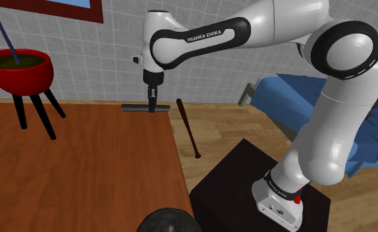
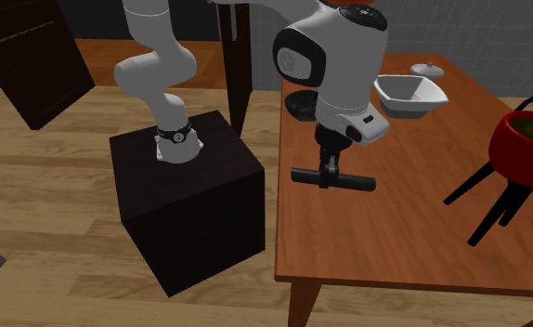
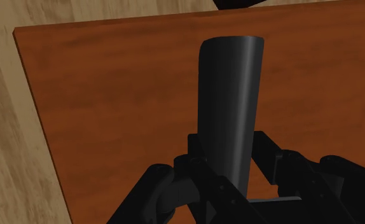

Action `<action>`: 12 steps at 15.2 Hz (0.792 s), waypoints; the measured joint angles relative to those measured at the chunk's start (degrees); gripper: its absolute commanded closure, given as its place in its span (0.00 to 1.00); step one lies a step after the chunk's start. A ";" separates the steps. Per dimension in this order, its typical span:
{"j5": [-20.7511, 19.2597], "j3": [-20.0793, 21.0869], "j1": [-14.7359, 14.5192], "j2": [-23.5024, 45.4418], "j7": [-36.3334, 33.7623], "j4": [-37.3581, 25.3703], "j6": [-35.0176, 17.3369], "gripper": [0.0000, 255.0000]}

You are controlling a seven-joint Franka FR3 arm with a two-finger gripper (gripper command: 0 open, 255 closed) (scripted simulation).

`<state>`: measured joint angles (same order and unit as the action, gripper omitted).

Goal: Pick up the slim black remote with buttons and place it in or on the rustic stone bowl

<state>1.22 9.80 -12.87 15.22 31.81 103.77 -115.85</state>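
Plainly, the end effector (image 2: 327, 176) is clamped on the slim black remote (image 2: 357, 182), gripping it near its middle. The remote lies level and, as far as I can judge, is lifted well above the table (image 2: 385, 251), close to the table's edge on the side of the stand (image 2: 186, 200). Farther along that table edge sits a dark grey stone bowl (image 1: 166, 221), its inside hidden. Across the table stands a red bowl (image 1: 18, 69) on black legs, holding a dark greenish fill with a blue stem rising from it. A white bowl (image 2: 410, 93) rests on the table beyond the arm.
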 measured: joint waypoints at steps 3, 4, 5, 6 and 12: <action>0.14 0.06 0.03 -1.00 -0.04 -1.15 2.15 1.00; 0.16 0.05 0.06 -1.16 0.00 -1.66 2.81 1.00; 0.20 0.04 0.10 -1.34 0.02 -2.21 3.55 1.00; 0.24 0.07 0.09 -1.63 -0.02 -2.71 4.33 1.00; 1.24 1.75 -1.83 -7.16 -3.26 4.38 2.53 1.00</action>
<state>2.46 11.56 -14.70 8.06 28.55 108.15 -113.32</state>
